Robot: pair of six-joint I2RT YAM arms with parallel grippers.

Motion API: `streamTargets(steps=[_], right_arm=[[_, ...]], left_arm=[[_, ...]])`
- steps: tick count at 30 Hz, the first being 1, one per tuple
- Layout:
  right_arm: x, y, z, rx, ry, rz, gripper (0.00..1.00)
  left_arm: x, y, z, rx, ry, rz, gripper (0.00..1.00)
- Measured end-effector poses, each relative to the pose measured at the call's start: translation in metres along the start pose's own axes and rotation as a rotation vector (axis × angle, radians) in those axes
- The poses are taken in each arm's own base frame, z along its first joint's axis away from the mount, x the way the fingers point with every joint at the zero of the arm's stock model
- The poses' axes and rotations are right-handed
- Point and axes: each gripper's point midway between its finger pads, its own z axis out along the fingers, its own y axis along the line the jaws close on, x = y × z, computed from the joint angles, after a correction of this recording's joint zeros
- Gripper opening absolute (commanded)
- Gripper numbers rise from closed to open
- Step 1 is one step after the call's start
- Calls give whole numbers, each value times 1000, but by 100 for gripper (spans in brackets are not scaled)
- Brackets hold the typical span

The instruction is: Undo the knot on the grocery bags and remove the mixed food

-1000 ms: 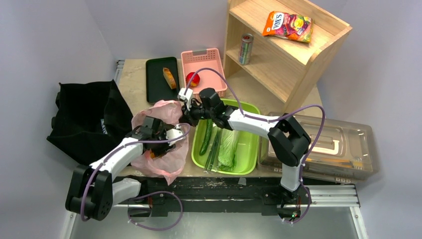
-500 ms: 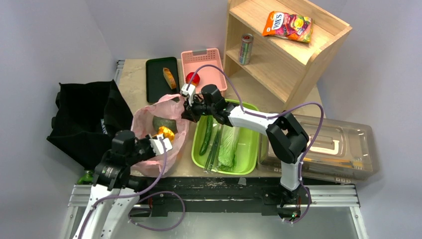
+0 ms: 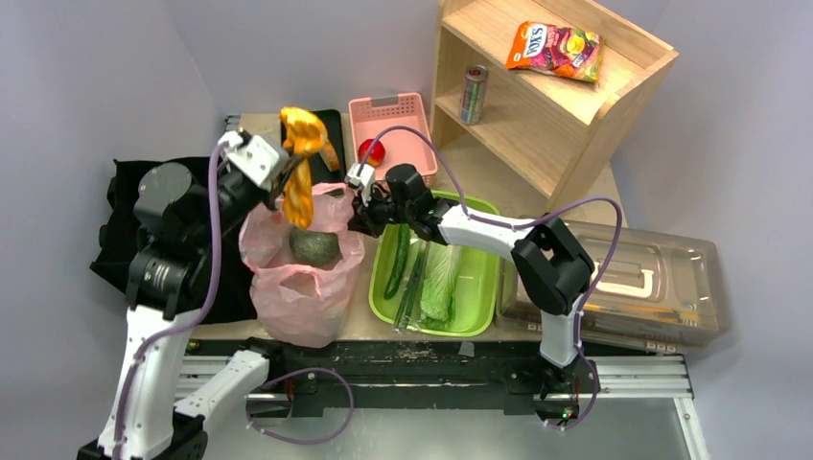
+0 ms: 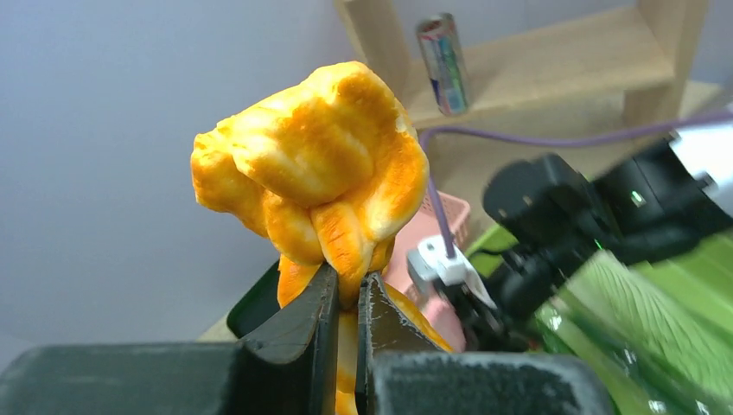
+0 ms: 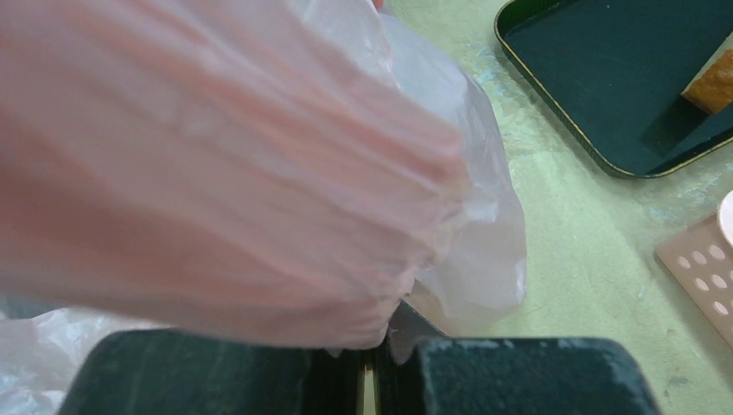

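The pink bag (image 3: 302, 292) stands open at the tabletop's near-left edge. The left gripper (image 4: 346, 294) clamps the braided bread (image 4: 311, 164) aloft above it, and the right gripper (image 5: 372, 354) pinches its rim. The dark green fruit (image 3: 314, 246) inside is not yet removed.

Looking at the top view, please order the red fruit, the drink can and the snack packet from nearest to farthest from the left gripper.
From the left gripper:
1. Red fruit, in the pink basket, just to the right.
2. Drink can, inside the wooden shelf unit, farther right.
3. Snack packet, on top of that unit, farthest right.
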Motion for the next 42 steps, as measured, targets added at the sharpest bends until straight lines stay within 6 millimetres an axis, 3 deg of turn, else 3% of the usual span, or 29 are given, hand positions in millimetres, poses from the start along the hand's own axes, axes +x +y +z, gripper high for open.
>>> streamTargets(steps=[4,9,11,13,14,17,20,23,25,27,28,29,32,34,36,39,42], right_arm=[[0,4,1,-7,1,-9,0],[3,8,3,-17,6,-39,0],[6,8,3,-19,11,-53,0],[11,8,3,-20,20,-67,0],[13,8,3,-21,24,-74,0],[19,9,3,-23,33,-86,0],[21,9,3,-25,38,-93,0],[23,9,3,-25,37,-97,0],[23,9,3,-25,37,-97,0],[23,9,3,-25,34,-98,0],[23,9,3,-26,33,-99,0],[23,9,3,-28,32,-99,0],[23,11,3,-35,32,-98,0],[23,11,3,-37,31,-99,0],[22,11,3,-38,29,-99,0],[22,11,3,-38,27,-100,0],[22,11,3,-38,27,-99,0]], left_arm=[[-4,39,35,-130,1,-87,0],[-16,146,103,-373,20,-126,0],[-4,193,137,-452,49,-127,0],[25,223,166,-501,101,-138,0],[50,232,180,-511,150,-153,0],[149,234,212,-505,356,-209,0],[247,216,221,-480,571,-254,0],[318,198,222,-445,722,-293,0],[351,189,219,-429,792,-312,0],[370,182,213,-415,842,-325,1],[377,180,211,-411,859,-329,7],[382,179,209,-407,872,-330,18],[389,179,207,-399,889,-319,64],[392,178,207,-392,898,-316,77],[391,179,208,-393,904,-326,83],[382,183,207,-398,899,-332,83],[362,186,203,-405,868,-360,74]])
